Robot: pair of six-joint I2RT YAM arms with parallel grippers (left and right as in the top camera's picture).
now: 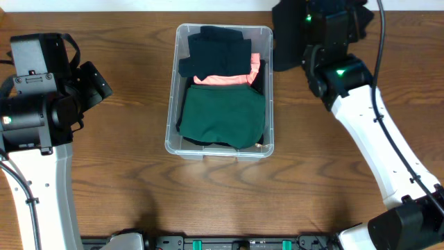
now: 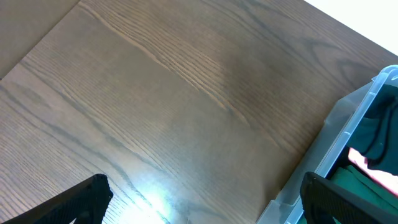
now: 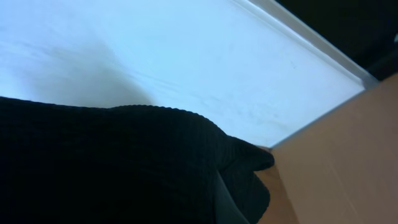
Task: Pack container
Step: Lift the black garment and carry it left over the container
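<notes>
The clear container point(image 1: 171, 135) stands mid-table, holding a folded green garment point(image 1: 222, 114), a pink garment point(image 1: 225, 78) and a dark navy garment point(image 1: 215, 52). Its rim also shows in the left wrist view point(image 2: 348, 134). My left gripper point(image 1: 97, 83) is open and empty over bare wood left of the container, its fingers wide apart point(image 2: 202, 205). My right gripper point(image 1: 302, 31) is raised at the container's far right corner, shut on a black knit garment point(image 1: 283, 48). That garment covers the lower left of the right wrist view point(image 3: 112, 168) and hides the fingers.
The wooden table point(image 1: 125, 180) surrounds the container. A white wall point(image 3: 186, 62) runs along the table's far edge. Both arm bases stand at the near edge, left and right.
</notes>
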